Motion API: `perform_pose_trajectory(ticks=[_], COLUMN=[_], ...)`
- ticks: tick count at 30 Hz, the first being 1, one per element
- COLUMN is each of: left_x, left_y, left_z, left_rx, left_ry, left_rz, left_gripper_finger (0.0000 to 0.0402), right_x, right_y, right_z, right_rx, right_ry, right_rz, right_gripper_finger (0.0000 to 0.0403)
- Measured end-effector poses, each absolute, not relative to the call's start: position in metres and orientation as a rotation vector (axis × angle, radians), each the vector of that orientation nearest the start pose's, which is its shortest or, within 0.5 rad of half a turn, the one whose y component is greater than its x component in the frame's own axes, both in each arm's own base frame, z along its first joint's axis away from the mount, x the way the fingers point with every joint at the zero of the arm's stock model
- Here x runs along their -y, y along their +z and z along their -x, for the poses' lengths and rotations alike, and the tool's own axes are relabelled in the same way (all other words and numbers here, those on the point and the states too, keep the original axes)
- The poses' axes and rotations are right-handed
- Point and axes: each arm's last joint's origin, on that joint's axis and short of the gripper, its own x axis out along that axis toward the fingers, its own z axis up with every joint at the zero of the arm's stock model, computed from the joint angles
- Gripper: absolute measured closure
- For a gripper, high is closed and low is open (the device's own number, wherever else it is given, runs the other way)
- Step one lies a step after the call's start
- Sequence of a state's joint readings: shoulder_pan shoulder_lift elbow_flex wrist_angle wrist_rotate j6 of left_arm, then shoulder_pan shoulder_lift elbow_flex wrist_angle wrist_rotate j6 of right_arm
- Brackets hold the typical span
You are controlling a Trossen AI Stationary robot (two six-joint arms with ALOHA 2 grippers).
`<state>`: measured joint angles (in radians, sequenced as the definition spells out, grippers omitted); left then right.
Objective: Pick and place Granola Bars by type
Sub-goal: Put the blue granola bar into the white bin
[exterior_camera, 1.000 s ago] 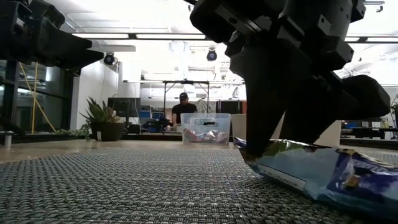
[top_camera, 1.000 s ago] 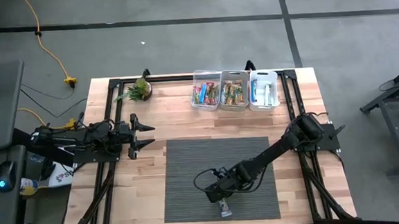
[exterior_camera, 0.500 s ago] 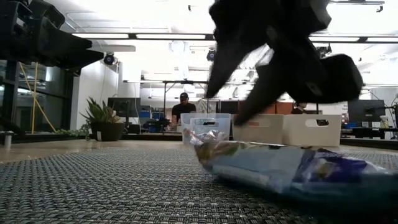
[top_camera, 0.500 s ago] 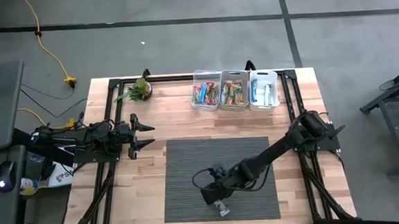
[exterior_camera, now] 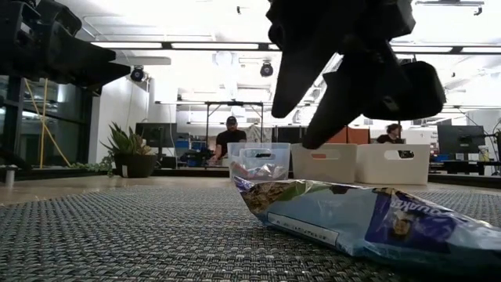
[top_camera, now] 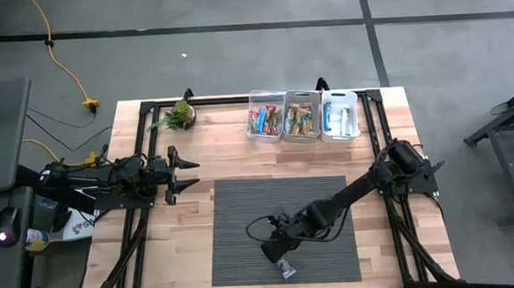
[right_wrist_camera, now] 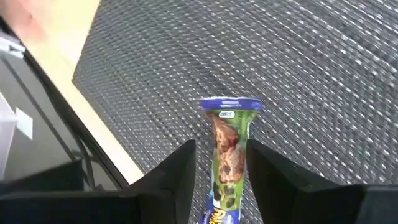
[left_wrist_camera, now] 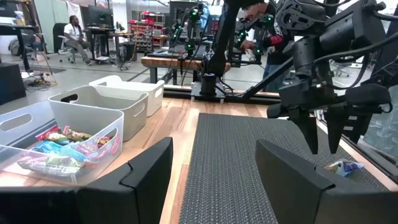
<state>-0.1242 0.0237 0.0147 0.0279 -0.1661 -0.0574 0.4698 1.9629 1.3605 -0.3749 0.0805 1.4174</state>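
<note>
Low view cuts off most of the right gripper [exterior_camera: 313, 117], showing only a dark mass whose two fingers [exterior_camera: 293, 78] hang spread above the granola bar [exterior_camera: 368, 223], clear of the wrapper; that bar's far end runs out of the picture. From above the bar [top_camera: 288, 268] is too small for its print to be read. It lies alone near the front edge of the grey woven mat [top_camera: 244, 225], just beside the right gripper [top_camera: 276, 253]. The right wrist view shows it best: a flat oblong pack in glossy film, green with a blue crimped end and a picture of brown clusters, lying between the two spread dark fingers [right_wrist_camera: 177, 171] on coarse ribbed weave. Three plastic bins [top_camera: 302, 116], only the left one clear, stand in a row at the back of the wooden bench [top_camera: 183, 247], holding more shiny bars whose types cannot be told apart. The left gripper [top_camera: 184, 173] waits at the bench's left side, its fingers spread and empty.
</note>
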Motion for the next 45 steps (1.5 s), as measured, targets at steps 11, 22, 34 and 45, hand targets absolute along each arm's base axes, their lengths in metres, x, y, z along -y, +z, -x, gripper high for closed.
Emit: perform_pose_trajectory(ticks=[11, 22, 34, 45], left_x=[0.007, 0.007, 0.007, 0.007], left_y=[0.169, 0.17, 0.169, 0.169], left_z=[-0.098, -0.098, -0.098, -0.098], left_rx=[0.02, 0.02, 0.02, 0.02], left_ry=[0.041, 0.041, 0.041, 0.041], left_rz=[0.06, 0.06, 0.06, 0.06], left_gripper_finger=[0.0174, 0.0174, 0.0174, 0.0174], right_x=[-0.197, -0.219, -0.237, -0.235], right_y=[0.185, 0.241, 0.276, 0.215], right_z=[-0.371, -0.385, -0.415, -0.407], right_rx=[-0.955, -0.819, -1.112, -1.368], right_ry=[-0.159, -0.044, -0.304, -0.454], right_rz=[-0.954, -0.823, -0.639, -0.641], right_gripper_finger=[0.0236, 0.022, 0.0234, 0.0234])
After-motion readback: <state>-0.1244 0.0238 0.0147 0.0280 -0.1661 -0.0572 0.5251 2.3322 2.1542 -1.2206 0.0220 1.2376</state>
